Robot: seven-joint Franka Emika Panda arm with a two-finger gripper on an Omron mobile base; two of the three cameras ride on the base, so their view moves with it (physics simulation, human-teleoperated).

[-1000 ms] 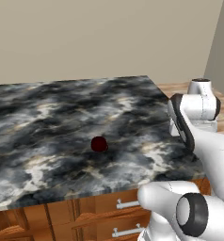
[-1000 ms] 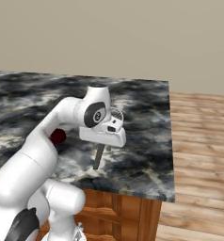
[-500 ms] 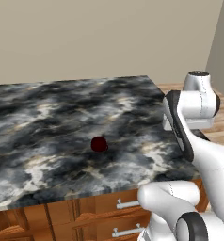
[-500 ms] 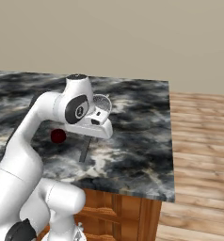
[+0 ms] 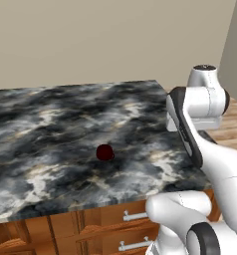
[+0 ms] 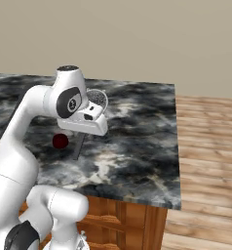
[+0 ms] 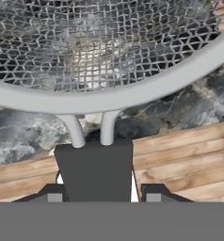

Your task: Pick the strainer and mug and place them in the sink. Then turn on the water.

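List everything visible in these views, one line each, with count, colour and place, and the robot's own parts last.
strainer: one, silvery wire mesh, held up off the counter by its dark handle
mug: one, dark maroon, standing alone near the middle of the counter
counter: one, dark marbled grey and black
cabinet drawers: brown wood with silver handles, under the counter's front edge
floor: light wood planks, beside the counter
wall: beige, behind the counter
gripper: one, dark fingers, closed on the strainer's handle
arm: one, white with dark joints
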